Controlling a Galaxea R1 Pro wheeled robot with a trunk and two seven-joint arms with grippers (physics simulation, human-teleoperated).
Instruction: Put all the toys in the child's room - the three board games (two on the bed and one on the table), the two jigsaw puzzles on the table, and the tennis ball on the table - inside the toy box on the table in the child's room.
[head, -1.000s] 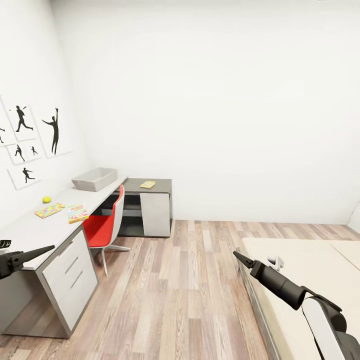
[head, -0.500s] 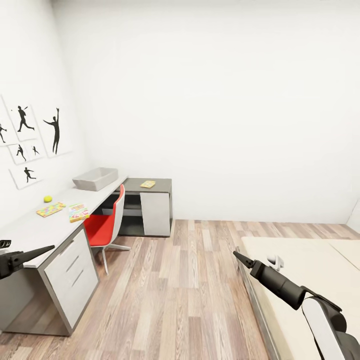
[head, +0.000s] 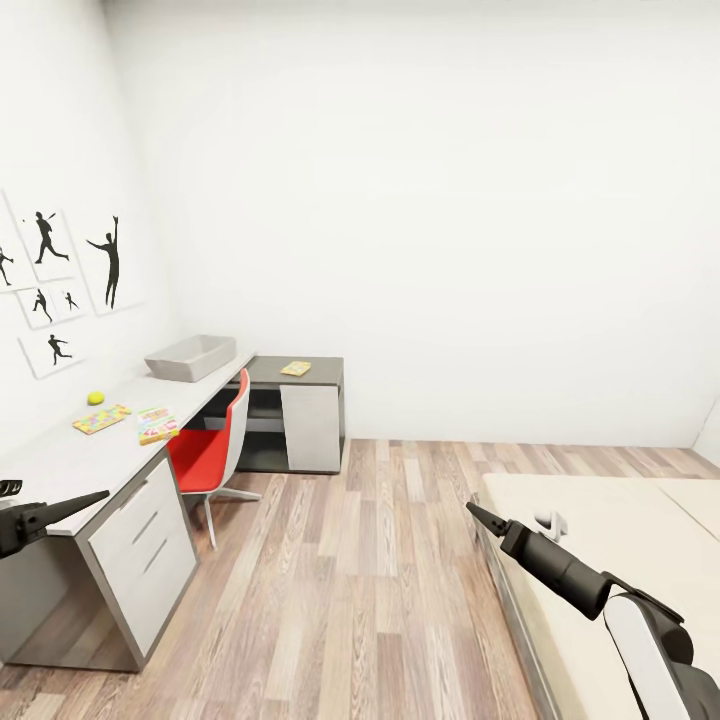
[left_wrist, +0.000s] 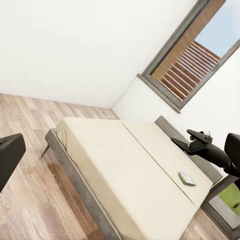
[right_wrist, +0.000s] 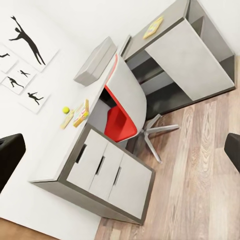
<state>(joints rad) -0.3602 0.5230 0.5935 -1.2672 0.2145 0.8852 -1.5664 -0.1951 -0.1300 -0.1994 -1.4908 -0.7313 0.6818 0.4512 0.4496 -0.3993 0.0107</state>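
Pale smooth desk (head: 70, 455) carries sloped grey tray (head: 190, 358), round ball (head: 95, 397), flat puzzle (head: 101, 418), game box (head: 155, 425) | beige bed (left_wrist: 125, 170) holds 1 thin box (left_wrist: 187, 178) | both grippers (head: 95, 497) (head: 474, 513): fingers' spread unclear

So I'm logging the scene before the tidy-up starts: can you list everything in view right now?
toy box: one, pale grey, far end of the desk
tennis ball: one, yellow-green, on the desk
flat colourful toys: two, multicoloured, on the desk by the ball
flat yellowish item: one, on the dark-topped cabinet
chair: one, red and white, at the desk
bed: one, beige, to the right
flat box: one, greenish, on the bed
silhouette pictures: several, black on white, above the desk
left gripper: black, empty
right gripper: black, fingers apart, empty
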